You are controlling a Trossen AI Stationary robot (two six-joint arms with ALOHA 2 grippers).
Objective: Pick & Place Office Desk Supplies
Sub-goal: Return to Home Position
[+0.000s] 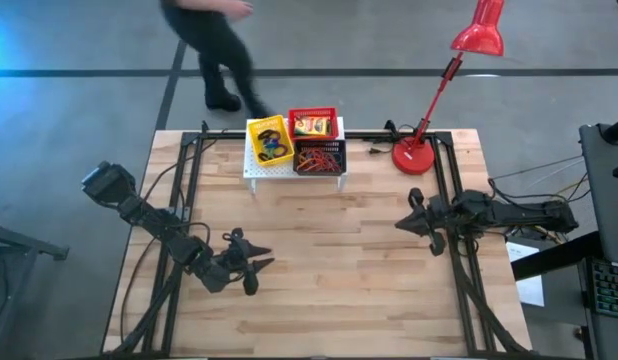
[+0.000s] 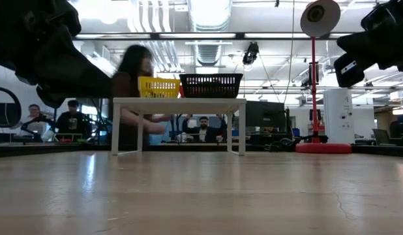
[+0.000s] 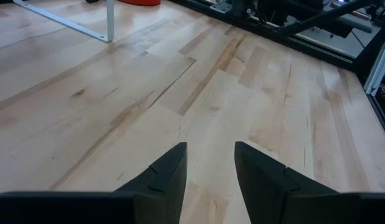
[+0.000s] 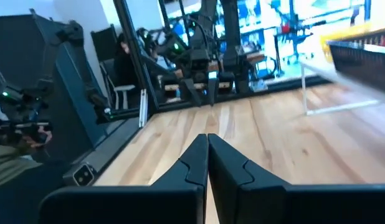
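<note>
- Left gripper (image 3: 210,171): fingers a narrow gap apart, empty, over the wooden table (image 1: 329,260).
- Right gripper (image 4: 208,163): fingers pressed together, holding nothing.
- Rubber bands (image 1: 319,160): well beyond both grippers, in the black basket (image 2: 210,85) on the white shelf (image 2: 179,102).

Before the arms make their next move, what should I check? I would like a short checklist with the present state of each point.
1. Left gripper, above the table's near left part, empty: ok, open, nothing between its fingers.
2. Right gripper, above the right side, empty: ok, shut on nothing.
3. Both grippers apart from the shelf: ok.
4. Bands inside the black basket: ok.
5. Person beyond the table's far edge: ok.
</note>
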